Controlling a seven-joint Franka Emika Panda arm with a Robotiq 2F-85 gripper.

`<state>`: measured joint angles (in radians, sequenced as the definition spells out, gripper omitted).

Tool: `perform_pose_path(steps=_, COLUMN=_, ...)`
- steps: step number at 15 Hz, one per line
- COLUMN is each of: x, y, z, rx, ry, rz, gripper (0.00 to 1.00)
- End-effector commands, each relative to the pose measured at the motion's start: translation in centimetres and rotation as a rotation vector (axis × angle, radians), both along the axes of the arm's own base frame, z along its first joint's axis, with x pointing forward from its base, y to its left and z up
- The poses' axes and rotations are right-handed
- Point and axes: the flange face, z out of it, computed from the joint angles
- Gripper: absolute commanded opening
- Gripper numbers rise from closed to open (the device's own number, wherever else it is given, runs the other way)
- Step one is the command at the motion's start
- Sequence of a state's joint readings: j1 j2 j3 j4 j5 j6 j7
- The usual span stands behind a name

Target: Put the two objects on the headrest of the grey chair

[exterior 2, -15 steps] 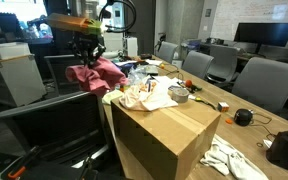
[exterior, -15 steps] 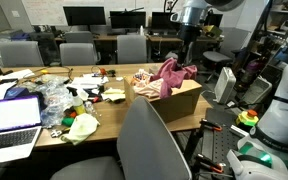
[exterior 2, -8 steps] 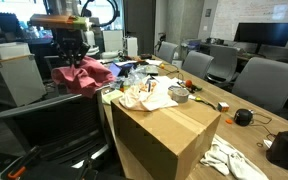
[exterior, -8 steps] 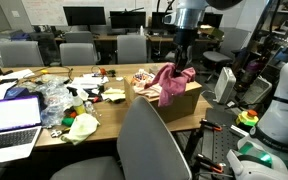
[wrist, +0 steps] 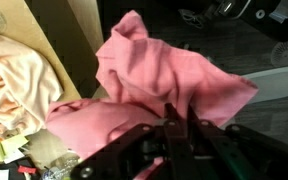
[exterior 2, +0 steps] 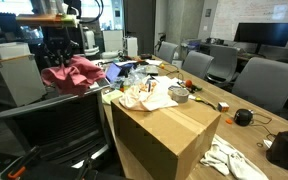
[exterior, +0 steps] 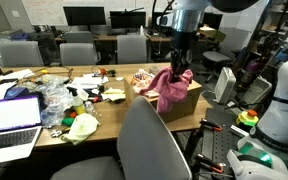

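Headrest [exterior 2: 39, 112] of the grey chair [exterior 2: 64, 135] lies just below the pink cloth [exterior 2: 76, 72], which dangles clamped in the hand [exterior 2: 66, 56], left of the cardboard box [exterior 2: 164, 130].

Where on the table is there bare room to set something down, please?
Bare wood lies between the cardboard box and the black round object. Around the plastic bags beside the laptop it is crowded.

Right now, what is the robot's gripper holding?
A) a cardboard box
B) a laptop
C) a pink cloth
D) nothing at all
C: in the wrist view the gripper is shut on the pink cloth, and the cloth hangs from it in both exterior views.
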<state>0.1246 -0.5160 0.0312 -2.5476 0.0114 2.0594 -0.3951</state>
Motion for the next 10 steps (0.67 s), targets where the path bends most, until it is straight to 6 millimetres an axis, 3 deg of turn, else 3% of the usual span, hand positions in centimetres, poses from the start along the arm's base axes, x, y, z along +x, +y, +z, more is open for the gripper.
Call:
perform_pose_path(steps=1, x=-0.8, y=2.0, z=1.7, rx=-0.025, ry=-0.027, rz=0.045, gripper=0.03)
perform_pose_path(steps=10, x=-1.4, y=5.9, z=2.3, rx=-0.051, ry=-0.026, rz=0.152, gripper=0.03)
